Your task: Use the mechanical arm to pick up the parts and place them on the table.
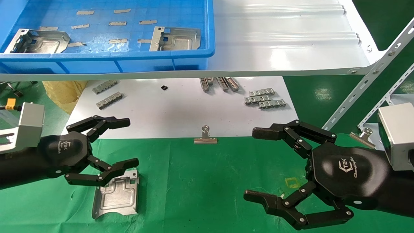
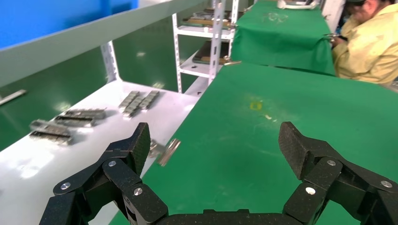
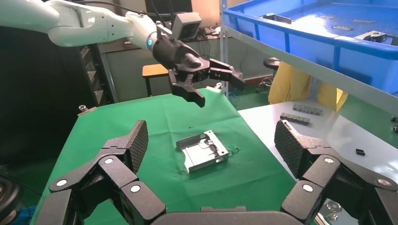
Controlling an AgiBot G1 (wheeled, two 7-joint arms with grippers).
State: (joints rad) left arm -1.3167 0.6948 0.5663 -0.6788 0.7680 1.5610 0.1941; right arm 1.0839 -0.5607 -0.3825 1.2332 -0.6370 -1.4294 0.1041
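One silvery stamped part (image 1: 117, 194) lies flat on the green cloth table (image 1: 200, 187) at the front left; it also shows in the right wrist view (image 3: 202, 151). My left gripper (image 1: 131, 142) hovers above it, open and empty, its lower finger over the part's far edge. In the left wrist view the left gripper (image 2: 213, 140) frames bare green cloth. Two more parts (image 1: 38, 41) (image 1: 175, 38) lie in the blue bin (image 1: 136, 56) on the shelf. My right gripper (image 1: 254, 165) is open and empty over the cloth at the front right.
A white sheet (image 1: 181, 110) behind the cloth carries small grey segmented strips (image 1: 264, 98) (image 1: 107, 94) and a small black piece (image 1: 164, 87). A silver binder clip (image 1: 205, 136) sits at the sheet's front edge. The glossy white shelf (image 1: 284, 48) overhangs; a slotted white bracket (image 1: 365, 94) slants at right.
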